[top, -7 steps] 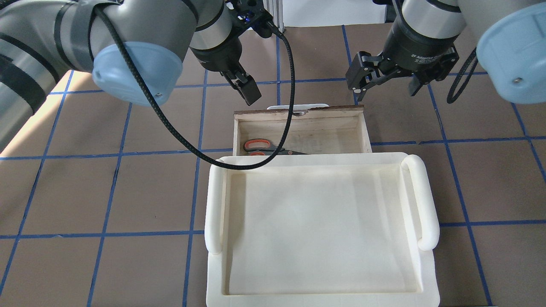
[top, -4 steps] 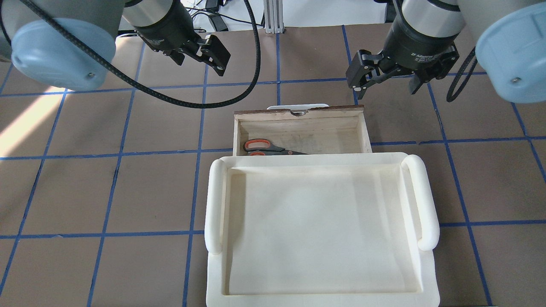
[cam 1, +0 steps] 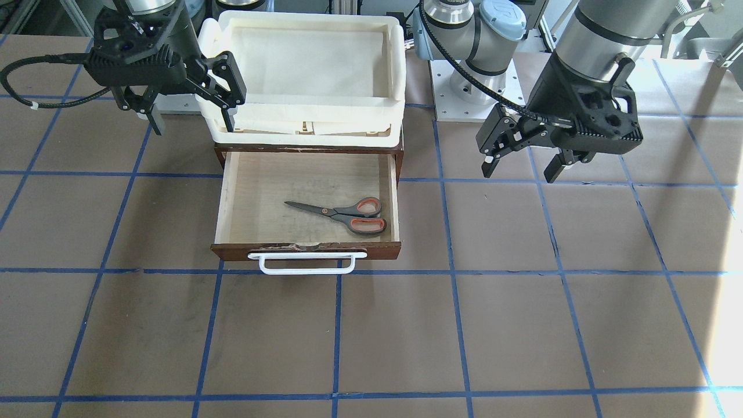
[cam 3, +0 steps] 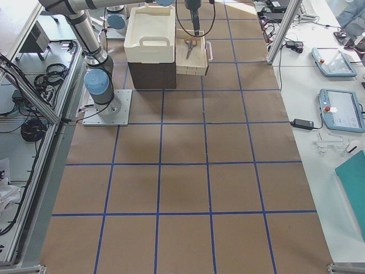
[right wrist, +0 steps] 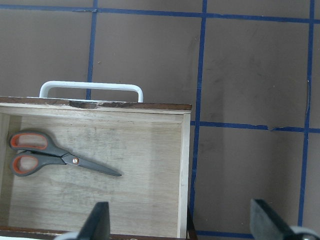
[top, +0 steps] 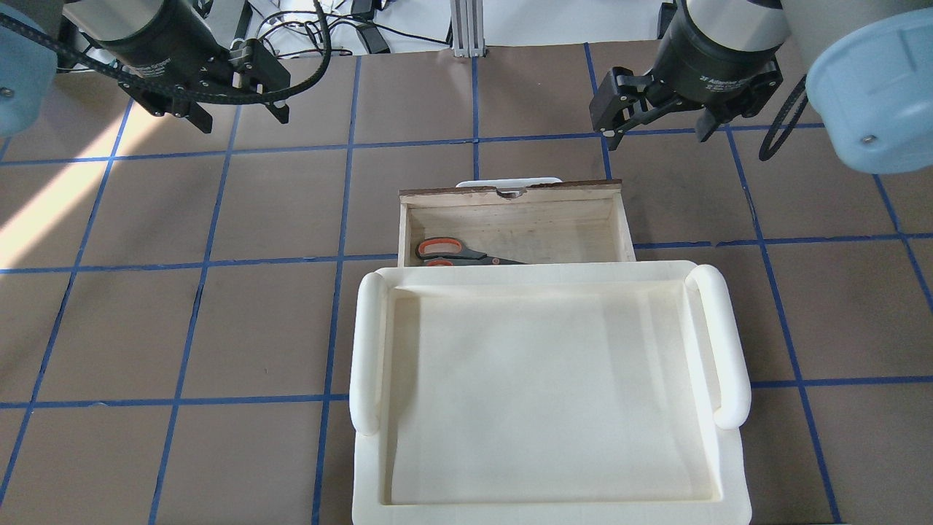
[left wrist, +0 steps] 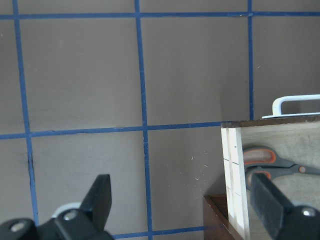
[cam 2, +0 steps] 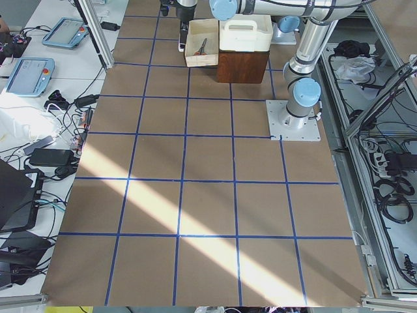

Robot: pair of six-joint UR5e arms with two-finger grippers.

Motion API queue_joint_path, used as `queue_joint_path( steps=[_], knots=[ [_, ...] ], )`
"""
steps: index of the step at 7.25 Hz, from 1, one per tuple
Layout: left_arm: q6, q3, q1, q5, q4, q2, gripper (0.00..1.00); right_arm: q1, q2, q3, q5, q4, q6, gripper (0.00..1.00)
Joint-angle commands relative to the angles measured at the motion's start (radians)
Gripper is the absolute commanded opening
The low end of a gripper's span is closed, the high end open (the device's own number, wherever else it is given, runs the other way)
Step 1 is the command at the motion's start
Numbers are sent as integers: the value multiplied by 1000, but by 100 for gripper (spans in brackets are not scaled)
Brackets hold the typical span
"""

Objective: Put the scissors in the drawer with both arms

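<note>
1. pale plywood lines the inside of the drawer (cam 1: 223,197), which stands pulled open from a dark reddish-brown cabinet. its white bar handle (cam 1: 306,268) faces away from the robot.
2. the scissors (cam 1: 342,213) lie flat on the drawer floor, blades closed. the grey handles with orange-red loops sit close to the side wall on the robot's left, and the blade tips point toward the robot's right.
3. a cream-white plastic tray (top: 547,271) rests on top of the cabinet. from overhead its rim hides part of the scissors.
4. the left gripper (cam 1: 519,171) hovers over the table on the robot's left of the drawer. its fingers are spread wide and hold nothing.
5. the right gripper (top: 656,137) hovers on the robot's right side – its fingers too are spread apart and hold nothing. its wrist camera looks down on the scissors and the drawer's handle.
6. the table (cam 1: 522,319) is covered in brown paper marked into squares with blue tape – neither gripper touches the drawer or the scissors.
</note>
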Motion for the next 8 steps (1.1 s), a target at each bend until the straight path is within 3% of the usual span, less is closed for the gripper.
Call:
queue_joint_path(
  steps=[1,3,8],
  knots=[
    [-11,-20,31,48,-29,18,100,0,0,0,4,1,-2,100],
    [-22,-25,25,106,-87,53,100,0,0,2,9,1,-2,100],
    [-60,-75,25,122,-97,87,100,0,0,2,10,3,-2,100]
  ],
)
